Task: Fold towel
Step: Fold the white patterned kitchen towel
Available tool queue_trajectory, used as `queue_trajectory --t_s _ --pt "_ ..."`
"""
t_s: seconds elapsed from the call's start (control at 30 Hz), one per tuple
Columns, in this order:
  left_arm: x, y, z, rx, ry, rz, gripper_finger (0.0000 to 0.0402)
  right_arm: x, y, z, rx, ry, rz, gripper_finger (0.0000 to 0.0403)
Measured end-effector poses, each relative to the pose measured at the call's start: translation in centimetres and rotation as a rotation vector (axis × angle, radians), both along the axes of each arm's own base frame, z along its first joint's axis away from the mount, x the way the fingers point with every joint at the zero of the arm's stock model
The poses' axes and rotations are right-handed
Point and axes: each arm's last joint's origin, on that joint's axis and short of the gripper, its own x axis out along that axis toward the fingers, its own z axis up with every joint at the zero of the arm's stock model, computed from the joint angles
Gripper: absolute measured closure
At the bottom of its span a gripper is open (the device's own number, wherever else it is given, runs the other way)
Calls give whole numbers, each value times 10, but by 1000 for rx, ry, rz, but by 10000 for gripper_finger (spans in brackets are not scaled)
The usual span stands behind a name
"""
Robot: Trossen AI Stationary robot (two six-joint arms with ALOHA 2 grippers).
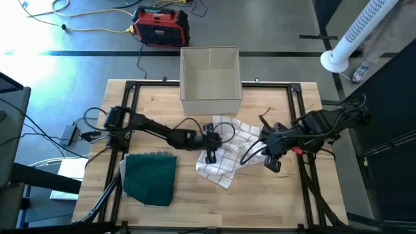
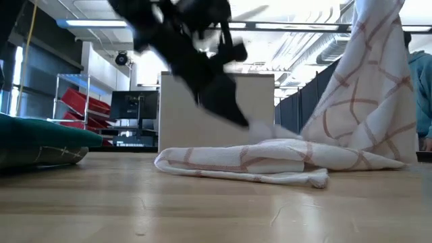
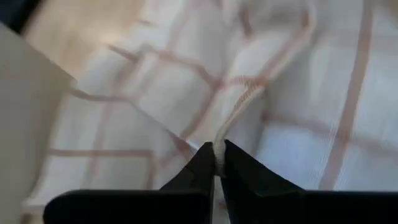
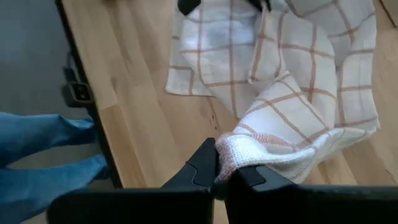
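A white towel with a thin red check (image 1: 229, 148) lies crumpled at the table's middle; in the low view its lower part (image 2: 250, 162) rests on the wood while its right side (image 2: 368, 94) is drawn up. My left gripper (image 1: 211, 144) is over the towel's left part, shut on it. My right gripper (image 1: 270, 155) is at the towel's right side, shut on it. A folded dark green towel (image 1: 151, 177) lies flat at the near left. My left gripper pinches a hemmed edge of the towel (image 3: 219, 144) between its two fingertips; the hem runs away from the fingers as a thin raised ridge over the cloth below. My right gripper pinches a bunched, hemmed edge of the towel (image 4: 231, 148) between its fingers, several layers gathered. That part is lifted clear of the table and the cloth hangs from it down to the heap.
An open white box (image 1: 210, 73) stands at the table's far middle, just behind the towel. Bare wood (image 1: 260, 201) shows along the near side. A person's legs in blue trousers (image 4: 37, 149) stand beyond the table's edge in the right wrist view.
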Motion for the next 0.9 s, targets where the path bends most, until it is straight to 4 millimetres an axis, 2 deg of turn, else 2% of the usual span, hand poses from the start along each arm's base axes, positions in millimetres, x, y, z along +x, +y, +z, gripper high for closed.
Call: queue_trajectory --t_s 0.1,0.2,0.33,0.47,0.73,0.9 --pt "-16 2 53 12 4 -11 394 -5 -4 12 -14 -72 -39 403" --pt "-41 4 110 35 -31 -32 394 -12 -10 29 -72 -169 -95 403" --pt "-86 9 188 45 -171 -22 394 -26 -21 54 -173 -301 -182 403" --pt "-133 16 248 60 -360 40 394 -43 -32 79 -269 -421 -256 403" --pt "-204 25 314 48 -641 135 394 -78 -52 125 -442 -626 -334 403" --pt "-221 28 338 116 -744 193 394 -92 -59 160 -507 -789 -295 403"
